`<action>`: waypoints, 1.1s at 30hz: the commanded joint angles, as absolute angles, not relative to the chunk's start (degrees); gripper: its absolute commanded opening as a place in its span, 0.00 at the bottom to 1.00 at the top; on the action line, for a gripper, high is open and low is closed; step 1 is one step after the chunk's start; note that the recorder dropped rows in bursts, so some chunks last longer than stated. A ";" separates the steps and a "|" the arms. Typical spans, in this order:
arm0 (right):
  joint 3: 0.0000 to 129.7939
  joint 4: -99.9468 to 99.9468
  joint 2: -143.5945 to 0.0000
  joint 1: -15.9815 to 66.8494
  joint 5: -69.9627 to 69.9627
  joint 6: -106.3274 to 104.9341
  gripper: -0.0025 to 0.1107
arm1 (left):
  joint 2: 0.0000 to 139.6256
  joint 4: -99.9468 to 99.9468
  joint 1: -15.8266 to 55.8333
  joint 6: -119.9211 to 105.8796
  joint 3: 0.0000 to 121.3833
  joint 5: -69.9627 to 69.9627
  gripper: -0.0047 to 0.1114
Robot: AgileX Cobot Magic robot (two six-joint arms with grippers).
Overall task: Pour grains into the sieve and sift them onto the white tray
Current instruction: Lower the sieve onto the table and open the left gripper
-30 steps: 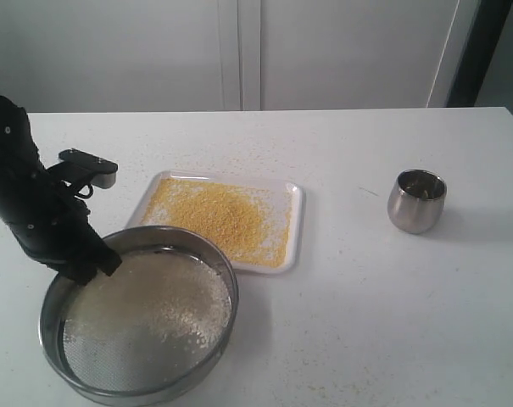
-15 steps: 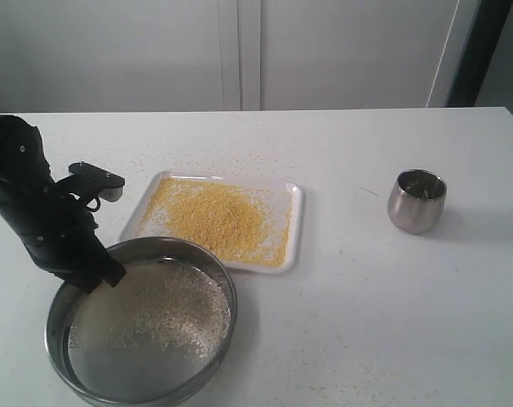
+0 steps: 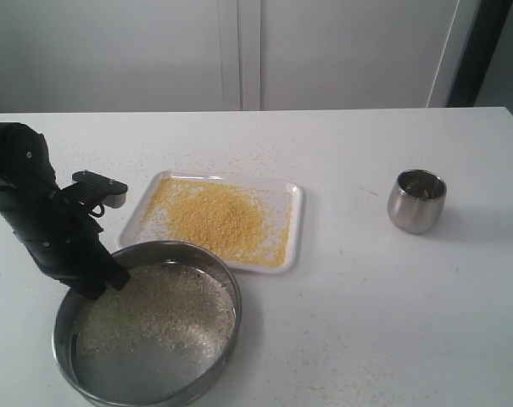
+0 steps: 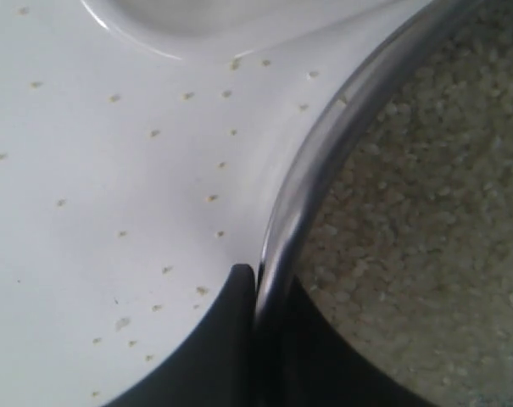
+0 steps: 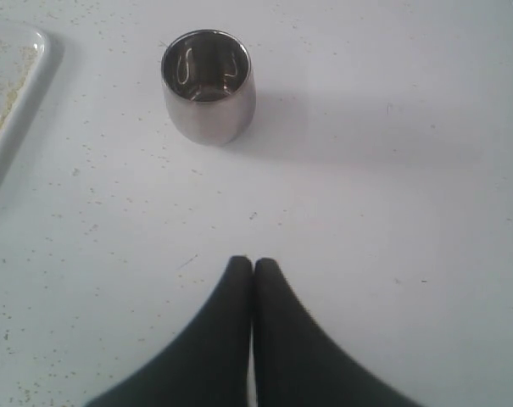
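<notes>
Left gripper (image 4: 254, 275) pinches the rim of the wide shallow steel mesh sieve (image 3: 236, 315), at seven o'clock of the small white rectangular tray (image 3: 297, 229). If that thin pinch slips, I reckon the pale grains (image 3: 154, 314) would stay in the sieve. Right gripper (image 5: 253, 264) is closed, empty.

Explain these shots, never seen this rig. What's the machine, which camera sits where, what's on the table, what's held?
It is a robot with two arms, each ending in a two-fingered hand. The wide picture comes from a camera off the arms; the other two come from cameras on the wrists, looking past the fingers. On the table lie a white tray of yellow grains, a steel cup off to the right, and a sieve holding pale grains. The left hand pinches the sieve's rim, one finger inside, one outside. The right hand is shut and empty, over the table short of the cup.
</notes>
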State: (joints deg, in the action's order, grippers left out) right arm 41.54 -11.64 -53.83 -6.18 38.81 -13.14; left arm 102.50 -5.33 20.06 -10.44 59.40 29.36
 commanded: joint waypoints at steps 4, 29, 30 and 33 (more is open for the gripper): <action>41.29 -11.89 -53.58 -6.43 38.02 -13.01 0.02 | 102.66 -5.31 20.02 -10.56 59.36 30.72 0.04; 41.29 -11.89 -53.58 -6.43 38.02 -13.01 0.02 | 102.66 -5.31 20.02 -10.56 59.46 31.47 0.55; 41.29 -11.89 -53.58 -6.43 38.02 -13.01 0.02 | 102.66 -5.31 20.02 -10.56 59.46 31.47 0.55; 41.29 -11.89 -53.58 -6.43 38.02 -13.01 0.02 | 102.66 -5.31 20.02 -10.56 59.46 31.47 0.55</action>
State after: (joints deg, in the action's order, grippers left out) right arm 41.54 -11.64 -53.83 -6.18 38.81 -13.14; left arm 102.58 -5.00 20.06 -10.44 59.40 30.30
